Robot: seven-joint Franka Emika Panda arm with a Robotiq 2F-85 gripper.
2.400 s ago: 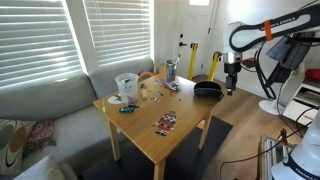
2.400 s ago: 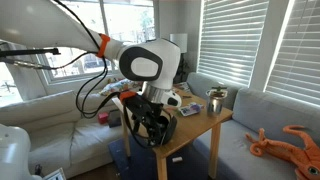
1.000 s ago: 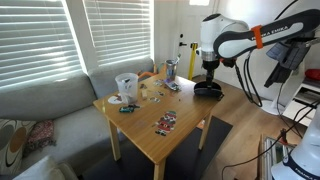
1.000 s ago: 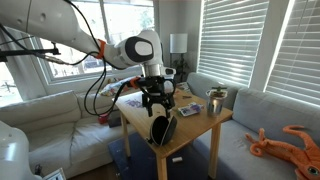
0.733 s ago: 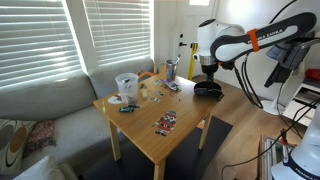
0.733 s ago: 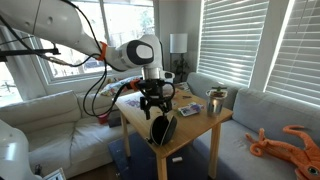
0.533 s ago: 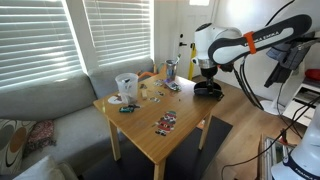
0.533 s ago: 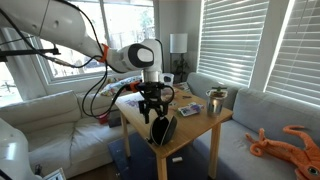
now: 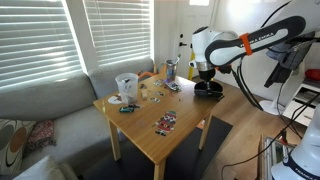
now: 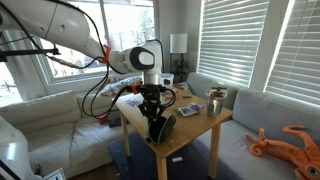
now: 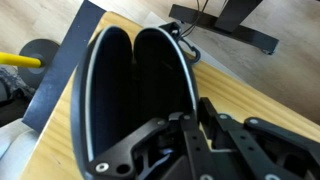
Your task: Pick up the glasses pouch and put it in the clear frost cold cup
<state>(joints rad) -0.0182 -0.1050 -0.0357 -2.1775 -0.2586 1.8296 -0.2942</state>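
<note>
The glasses pouch is black and lies at a corner of the wooden table; it also shows in an exterior view. In the wrist view the glasses pouch gapes open like two shells with a pale rim. My gripper points down onto it, jaws closed on the thin wall of its right half. In both exterior views the gripper stands straight over the pouch. The frosted cold cup stands upright on the far side of the table, well away from the gripper.
A multicoloured packet lies near the table's front edge and a dark-green flat item near the cup. A slim grey-blue container stands at the back. A sofa flanks the table. The pouch overhangs the table corner.
The arm has come down over the pouch at the table corner. The jaws, wide open a second ago, have closed in on the pouch's wall.
</note>
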